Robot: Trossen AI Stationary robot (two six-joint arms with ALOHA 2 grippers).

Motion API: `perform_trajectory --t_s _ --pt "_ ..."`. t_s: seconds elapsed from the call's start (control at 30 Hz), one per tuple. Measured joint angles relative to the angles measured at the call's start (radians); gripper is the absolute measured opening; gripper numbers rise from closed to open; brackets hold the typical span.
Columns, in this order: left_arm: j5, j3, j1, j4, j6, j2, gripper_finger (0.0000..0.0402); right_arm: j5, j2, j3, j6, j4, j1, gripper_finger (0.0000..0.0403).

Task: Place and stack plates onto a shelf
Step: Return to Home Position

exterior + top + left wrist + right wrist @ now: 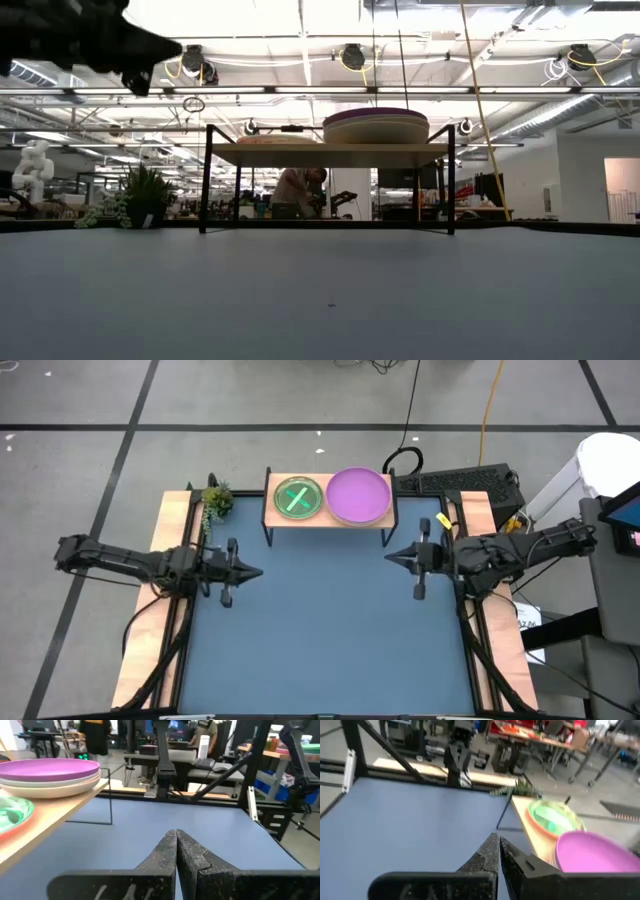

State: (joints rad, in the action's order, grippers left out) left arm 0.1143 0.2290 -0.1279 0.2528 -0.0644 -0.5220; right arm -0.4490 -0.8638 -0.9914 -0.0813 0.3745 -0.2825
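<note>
The light-wood shelf (330, 520) stands on black legs at the table's far edge. On its right half rests a stack of large plates topped by a purple one (358, 495); on its left half a stack of small translucent plates topped by a green one (298, 498). In the left wrist view the purple stack (50, 775) and the green plate (12, 812) show on the shelf. My left gripper (258, 571) hovers shut over the table's left side, my right gripper (390, 556) shut over the right side. Both hold nothing.
A small green plant (215, 500) stands at the far left corner beside the shelf. Wooden side rails (170, 560) border the blue table (330, 630). A black mat and cables (455, 482) lie beyond the far right corner. A person (300, 190) shows in the room behind.
</note>
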Motion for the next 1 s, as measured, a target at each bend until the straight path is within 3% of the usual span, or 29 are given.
perform_trajectory --t_s 0.37,0.6,0.87,1.0 --pt "0.002 -0.058 0.029 0.164 0.092 0.0 0.0001 0.004 0.014 0.186 0.006 -0.148 0.022 0.0" --pt "-0.008 -0.058 0.023 0.158 0.035 0.0 0.0001 0.008 0.026 0.342 0.038 -0.347 0.019 0.0" --pt "-0.06 -0.058 -0.031 0.148 0.036 -0.001 0.0001 0.21 0.125 0.535 0.129 -0.55 0.019 0.0" --pt "-0.059 -0.057 -0.031 0.088 0.036 -0.002 0.0001 0.22 0.182 0.635 0.15 -0.65 0.019 0.0"
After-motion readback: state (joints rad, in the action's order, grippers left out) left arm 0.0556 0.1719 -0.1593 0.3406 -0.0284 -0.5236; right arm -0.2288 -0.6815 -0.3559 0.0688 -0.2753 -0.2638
